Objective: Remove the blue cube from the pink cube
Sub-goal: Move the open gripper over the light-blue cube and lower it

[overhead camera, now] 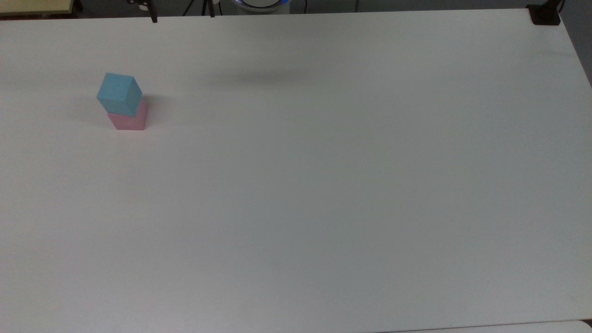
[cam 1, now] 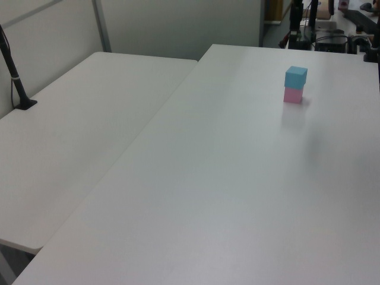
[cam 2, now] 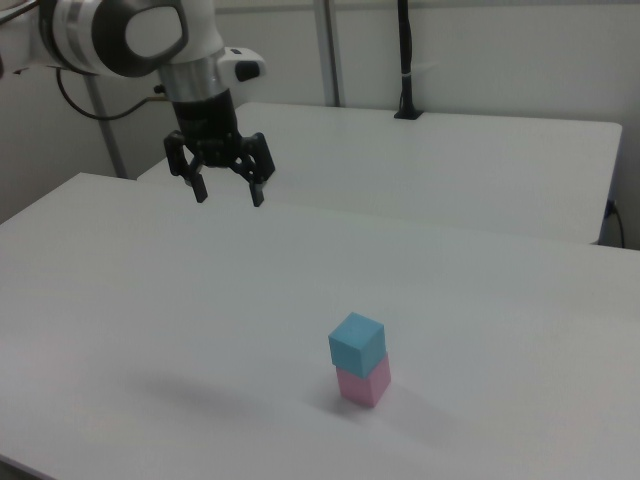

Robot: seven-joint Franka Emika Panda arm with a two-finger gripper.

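Observation:
A sky-blue cube (overhead camera: 119, 94) (cam 1: 295, 76) (cam 2: 356, 343) rests on top of a pale pink cube (overhead camera: 131, 120) (cam 1: 293, 95) (cam 2: 364, 384), turned slightly askew to it. The stack stands on the white table (overhead camera: 323, 185), near the top view's left. My gripper (cam 2: 228, 196) hangs open and empty high above the table, well off to the right view's upper left of the stack. In the top view, the gripper (overhead camera: 183, 16) has just its two dark fingertips (overhead camera: 154, 19) poking in at the top edge, far apart from each other.
A second white table (cam 1: 89, 130) (cam 2: 480, 170) adjoins this one, with a black post (cam 1: 15, 77) (cam 2: 405, 60) clamped on it. A black clamp (overhead camera: 545, 16) sits at the top view's upper right corner. Cables and equipment lie beyond the far edge.

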